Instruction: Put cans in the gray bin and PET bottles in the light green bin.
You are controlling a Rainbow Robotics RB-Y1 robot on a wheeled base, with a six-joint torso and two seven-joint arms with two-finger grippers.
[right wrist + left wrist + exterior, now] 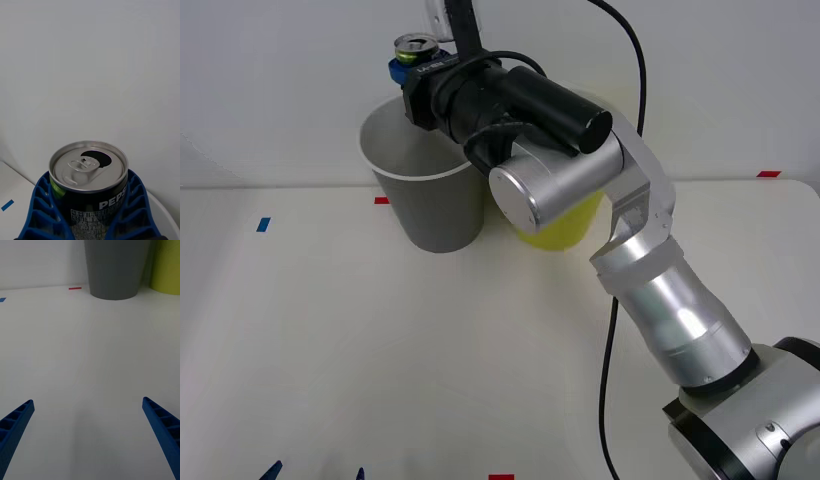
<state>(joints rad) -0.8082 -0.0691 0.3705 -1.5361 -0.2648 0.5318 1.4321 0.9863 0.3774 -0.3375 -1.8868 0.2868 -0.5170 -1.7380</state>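
In the front view, the right gripper (412, 68) reached over the far rim of the gray bin (435, 205) and held the can (415, 46) upright just above the bin's open mouth. The light green bin (565, 228) stood touching the gray bin's side, mostly hidden behind the arm.

In the right wrist view, the blue ribbed fingers (39, 210) were clamped on opposite sides of the can (89, 176), below its shiny top. The tab opening was open, so the can was probably empty and light. Its thin wall would dent under a hard squeeze, and the smooth sides could slip, so a mid-body hold suited it.

In the left wrist view, the left gripper (90, 435) hovered low over the table (90, 352), fingers spread wide and empty, well short of the gray bin (114, 268).
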